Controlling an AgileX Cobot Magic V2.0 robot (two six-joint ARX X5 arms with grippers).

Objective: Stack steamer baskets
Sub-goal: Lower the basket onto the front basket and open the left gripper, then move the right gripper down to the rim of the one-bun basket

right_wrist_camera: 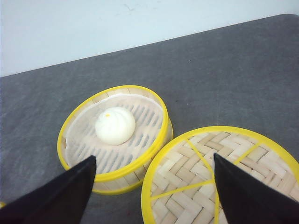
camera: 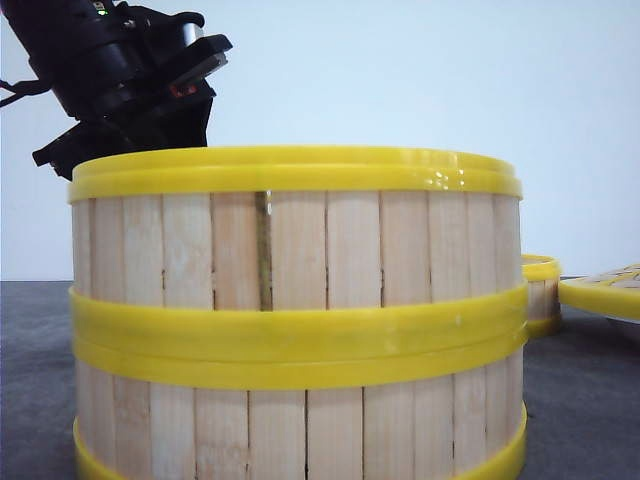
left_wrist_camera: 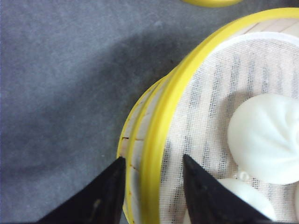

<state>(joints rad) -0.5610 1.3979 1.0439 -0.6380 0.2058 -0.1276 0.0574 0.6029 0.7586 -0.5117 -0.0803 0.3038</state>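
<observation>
Two stacked steamer baskets [camera: 296,320] stand at the tabletop's [camera: 585,400] near edge, filling the front view. The left gripper [left_wrist_camera: 153,163] straddles the upper basket's rim, its jaws narrowly apart. Further right, a third basket [right_wrist_camera: 114,137] with one bun [right_wrist_camera: 115,125] sits just beside the woven lid [right_wrist_camera: 219,175]. The right gripper [right_wrist_camera: 154,179] hangs above them, jaws wide.

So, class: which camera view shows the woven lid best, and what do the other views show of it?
The right wrist view: the lid lies face-up, its weave and yellow ribs clear, beside a single steamer basket. The front view catches only its edge at far right. The left wrist view does not show it.
</observation>
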